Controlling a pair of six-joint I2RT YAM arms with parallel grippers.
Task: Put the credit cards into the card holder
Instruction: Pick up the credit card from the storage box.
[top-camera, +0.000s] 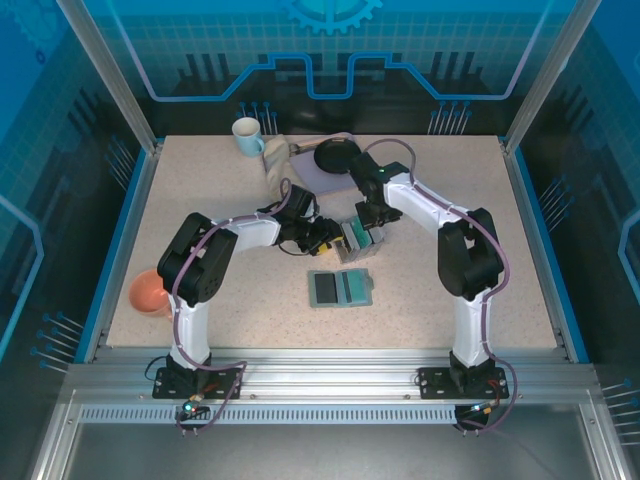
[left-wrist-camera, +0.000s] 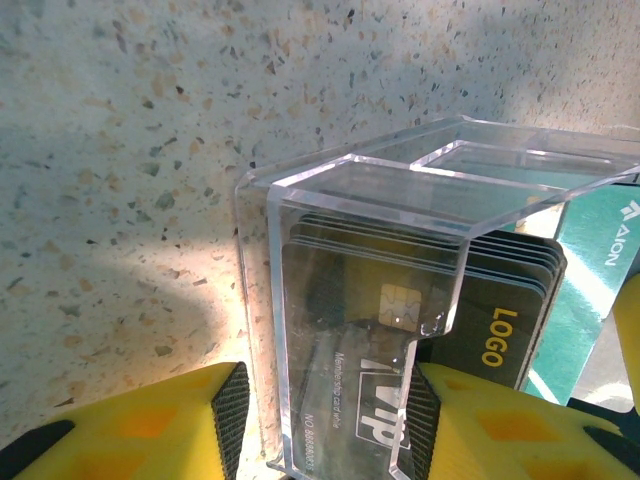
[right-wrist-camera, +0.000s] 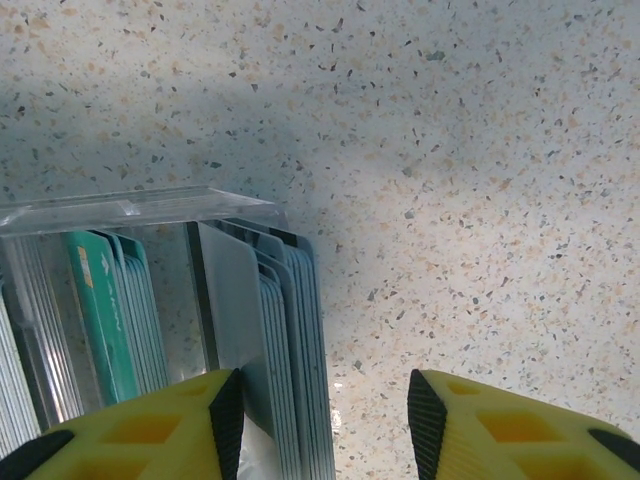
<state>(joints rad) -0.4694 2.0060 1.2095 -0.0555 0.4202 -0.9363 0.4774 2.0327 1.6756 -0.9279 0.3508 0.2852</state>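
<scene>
1. Left wrist view: the left gripper (left-wrist-camera: 330, 425), about half spread, clamps the clear box (left-wrist-camera: 400, 170) by its sides. The credit cards (left-wrist-camera: 500, 330) stand inside it, behind its front wall.
2. Right wrist view: the right gripper (right-wrist-camera: 320, 420) is part open and holds nothing, straddling the end cards at lower left.
3. Top view: the card holder (top-camera: 340, 289) lies open at centre, just below the box. A mug (top-camera: 246, 134) stands at upper left.

Through a clear acrylic box (left-wrist-camera: 350, 190), the front dark plastic chip card (left-wrist-camera: 505, 335) reads yellow "LOGO", silver "VIP" and "NO 8888…" — beside it, a teal plastic card (left-wrist-camera: 612, 245) shows white "AION".
</scene>
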